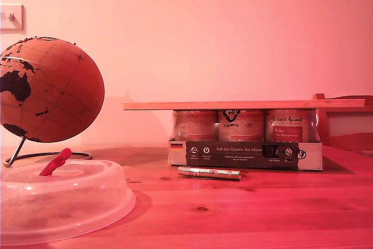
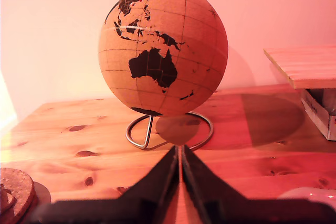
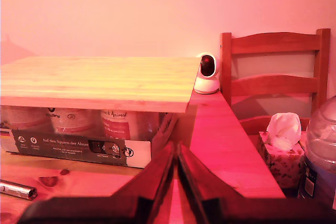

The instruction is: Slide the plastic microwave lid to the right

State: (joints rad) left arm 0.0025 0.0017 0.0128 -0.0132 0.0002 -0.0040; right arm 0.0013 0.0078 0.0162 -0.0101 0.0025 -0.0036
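With both your first gripper [image 2: 180, 182] and second gripper [image 3: 177, 182] pinched closed and empty, the lid [image 1: 61, 202] in front of the globe [image 1: 49, 88] risked striking the pen [image 1: 208, 172] if you shoved it far.

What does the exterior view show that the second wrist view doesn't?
Only the exterior view shows the plastic microwave lid and the globe. Only the second wrist view shows my second pincer, shut, a small white camera, a chair and a tissue box. Both show the wooden board resting on the tray of jars, and the metal pen.
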